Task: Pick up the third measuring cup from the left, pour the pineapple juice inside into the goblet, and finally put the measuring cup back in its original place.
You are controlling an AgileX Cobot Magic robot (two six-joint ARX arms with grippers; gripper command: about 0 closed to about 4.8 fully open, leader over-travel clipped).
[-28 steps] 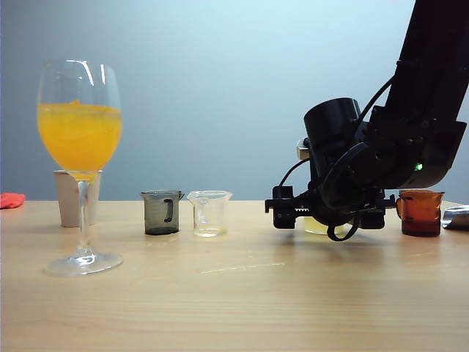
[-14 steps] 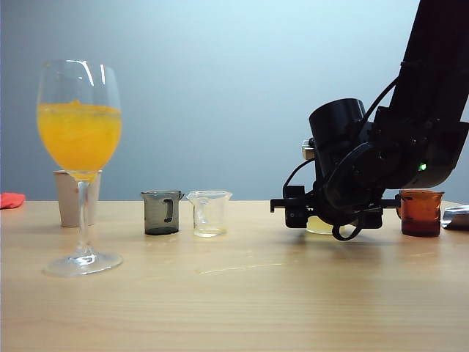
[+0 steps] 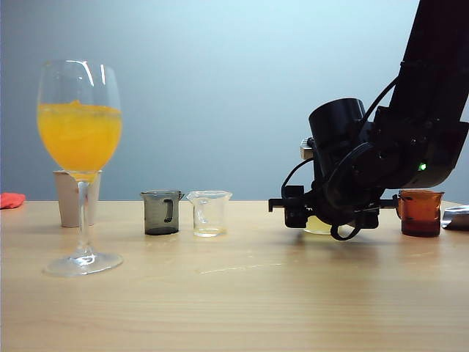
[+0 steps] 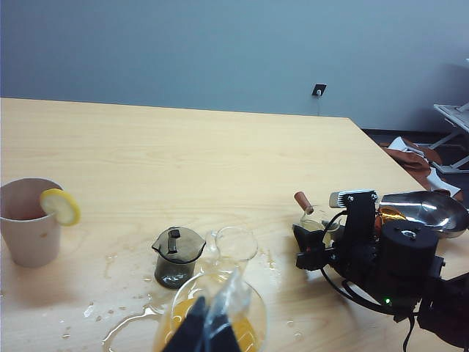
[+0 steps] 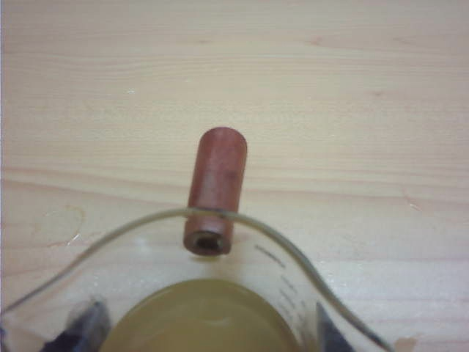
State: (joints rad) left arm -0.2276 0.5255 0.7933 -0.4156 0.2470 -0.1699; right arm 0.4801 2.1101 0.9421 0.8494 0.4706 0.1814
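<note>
- four small measuring cups lined up right of the goblet (image 3: 79, 165), plus one paper cup (image 4: 31, 231)
- right tool (image 3: 331, 212) straddles the third measuring cup (image 5: 198, 293), can't tell if it's gripping
- left tool out of frame
- no readable writing

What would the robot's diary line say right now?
right gripper: around third cup, closing | juice: in cup | cup: on table | goblet: untouched | left gripper: unseen

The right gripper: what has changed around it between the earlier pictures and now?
The right gripper shifted slightly right over the measuring cup of pineapple juice, and its fingers narrowed around the cup. The goblet, grey cup, clear cup and brown cup stayed put.
</note>
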